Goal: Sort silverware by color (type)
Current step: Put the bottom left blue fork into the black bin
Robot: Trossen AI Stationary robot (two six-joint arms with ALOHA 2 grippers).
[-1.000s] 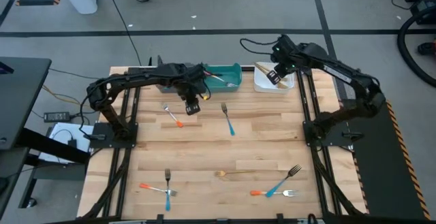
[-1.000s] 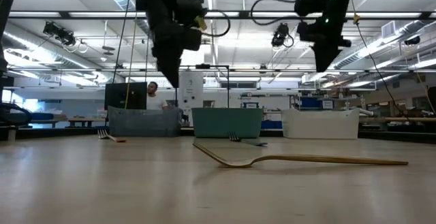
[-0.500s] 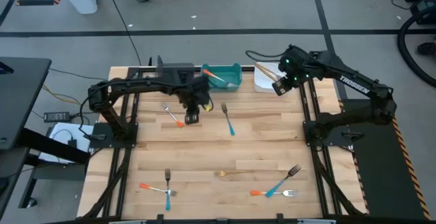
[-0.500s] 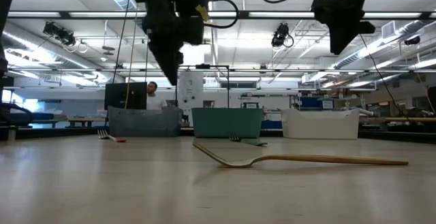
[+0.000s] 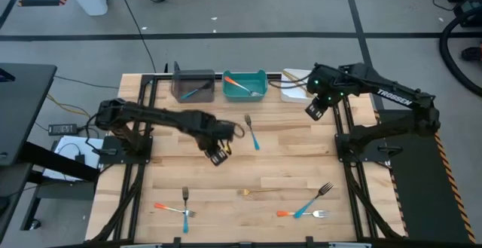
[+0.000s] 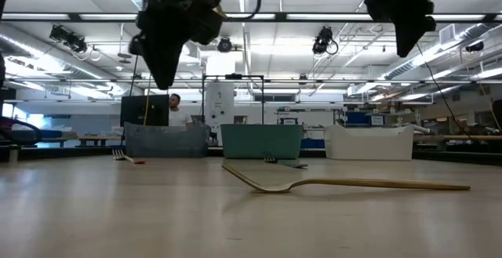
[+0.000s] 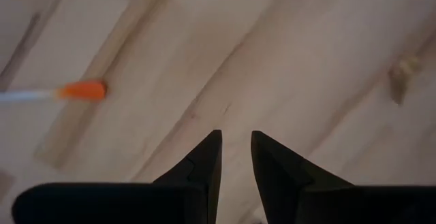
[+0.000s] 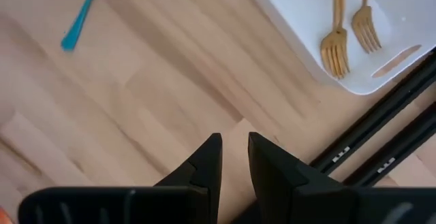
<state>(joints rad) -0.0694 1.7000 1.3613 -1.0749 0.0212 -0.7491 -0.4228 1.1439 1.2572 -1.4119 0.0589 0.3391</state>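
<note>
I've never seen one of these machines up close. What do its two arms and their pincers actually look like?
Both arms are dark, slim, jointed tubes with black cables looping along them. The right arm carries white lettering and a small green light near its wrist. The left gripper and the right gripper each end in two matte black fingers that taper to blunt tips, with a narrow gap between them.

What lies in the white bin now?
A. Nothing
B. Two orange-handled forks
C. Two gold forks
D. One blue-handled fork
C: the right wrist view shows two gold forks lying side by side inside the white bin.
</note>
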